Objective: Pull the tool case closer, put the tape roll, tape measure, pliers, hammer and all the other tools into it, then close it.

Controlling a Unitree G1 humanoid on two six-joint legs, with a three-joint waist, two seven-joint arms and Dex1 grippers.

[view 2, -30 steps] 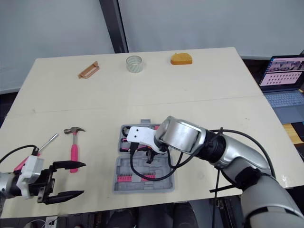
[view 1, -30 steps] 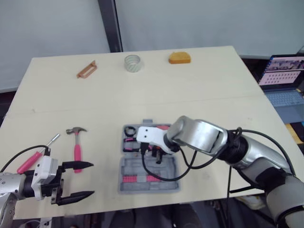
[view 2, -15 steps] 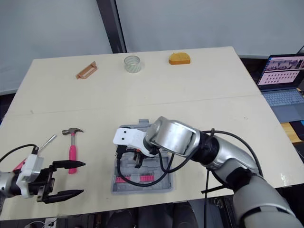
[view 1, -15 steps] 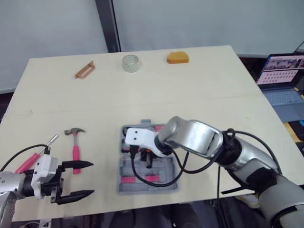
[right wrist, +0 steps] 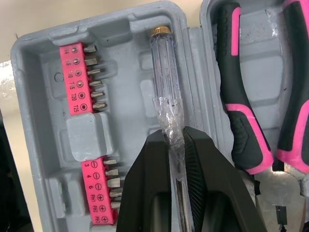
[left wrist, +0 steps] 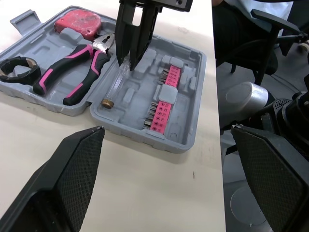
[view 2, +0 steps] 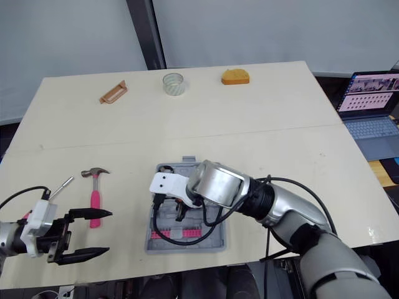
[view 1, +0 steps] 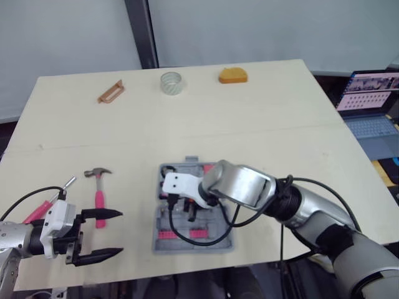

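The grey tool case [view 1: 163, 248] lies open near the table's front edge. It holds pink-handled pliers [left wrist: 72, 72], a black tape ring [left wrist: 19, 70], a red rounded tool [left wrist: 77, 21] and pink bit strips [right wrist: 86, 77]. My right gripper [right wrist: 174, 134] reaches into the case, shut on a clear-handled screwdriver [right wrist: 166, 82] that lies along a slot beside the hinge. My left gripper [view 1: 118, 232] hovers open and empty at the front left. The pink hammer [view 1: 100, 190] lies just beyond it. At the far edge sit a clear tape roll [view 1: 171, 82] and an orange bread-shaped thing [view 1: 234, 75].
A pink-handled screwdriver [view 1: 34, 213] lies left of the hammer, partly behind my left arm. A brown tool [view 1: 110, 91] rests at the far left. A laptop [view 1: 368, 103] stands off the table's right side.
My right gripper has moved left and a little nearer across the case, carrying the clear screwdriver to the half with the bit strips. The left gripper has stayed put.
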